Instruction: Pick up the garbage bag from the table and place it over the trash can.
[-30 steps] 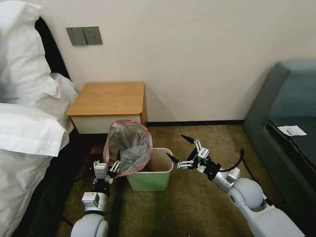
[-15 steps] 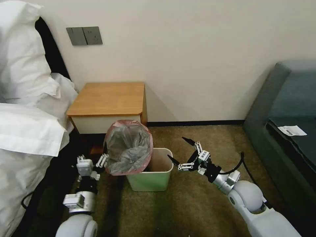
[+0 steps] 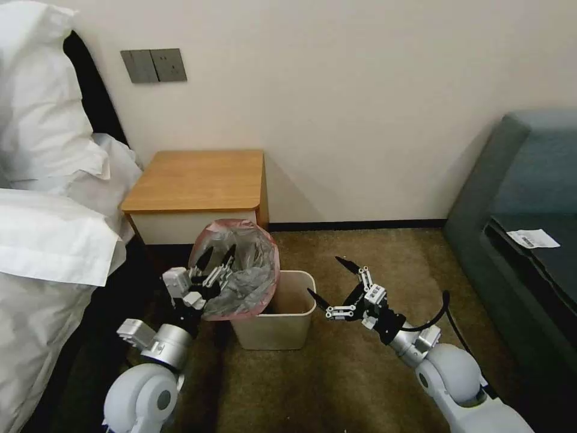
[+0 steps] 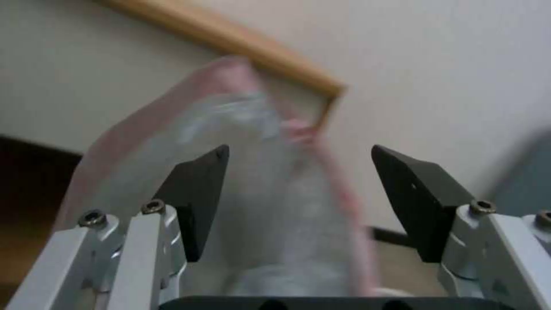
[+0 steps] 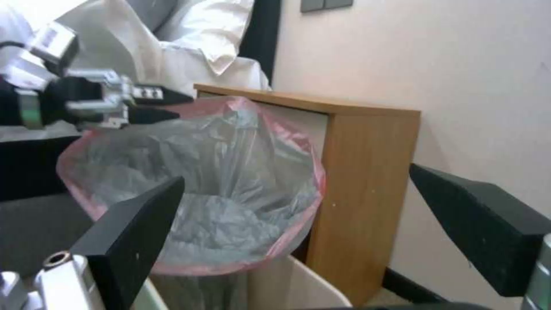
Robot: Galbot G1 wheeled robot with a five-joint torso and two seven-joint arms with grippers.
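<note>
**Two hands by the bag**

My right hand was spread wide, my left only partly open. My left hand point(image 3: 215, 260) was at the pink rim of the garbage bag point(image 3: 240, 278), gripping nothing. The bag stood puffed up in the trash can point(image 3: 282, 328) on the carpet, just before the nightstand point(image 3: 195, 179). My right hand point(image 3: 332, 279) hung near the can's other side.
</note>
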